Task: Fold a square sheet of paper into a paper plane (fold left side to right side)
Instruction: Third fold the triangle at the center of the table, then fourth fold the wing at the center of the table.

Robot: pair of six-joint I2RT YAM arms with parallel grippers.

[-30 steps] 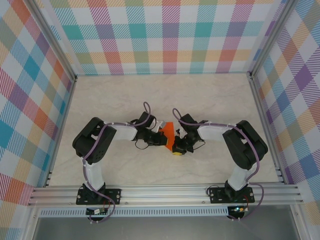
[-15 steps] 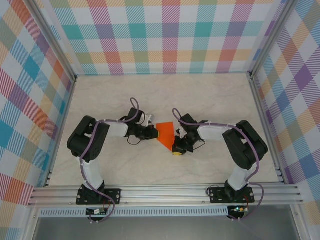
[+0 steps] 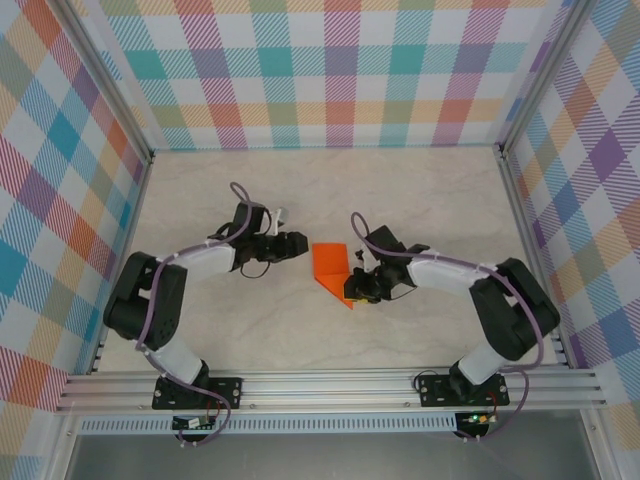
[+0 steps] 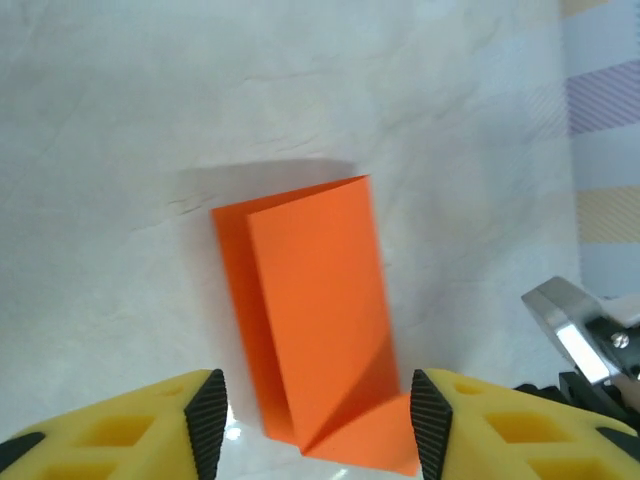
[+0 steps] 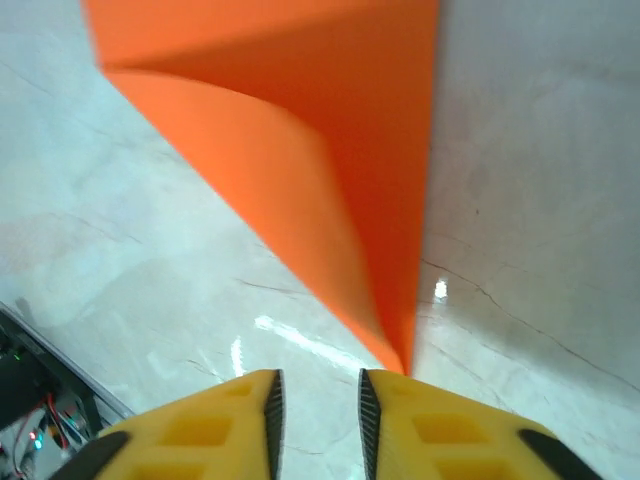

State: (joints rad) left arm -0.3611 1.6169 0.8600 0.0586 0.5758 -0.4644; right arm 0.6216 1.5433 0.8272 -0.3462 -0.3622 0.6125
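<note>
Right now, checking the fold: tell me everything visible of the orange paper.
The orange paper is thin, plain and bright, folded over with its top layer lifting slightly and a diagonal flap tapering to a point. It lies on the pale marbled table; whether the right pincer touches that point is unclear.

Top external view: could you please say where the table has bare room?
Free: the table strip along the back wall, and the near patch by the front rail. Crowded: the centre, where the left end effector and right end effector flank the folded orange paper.
</note>
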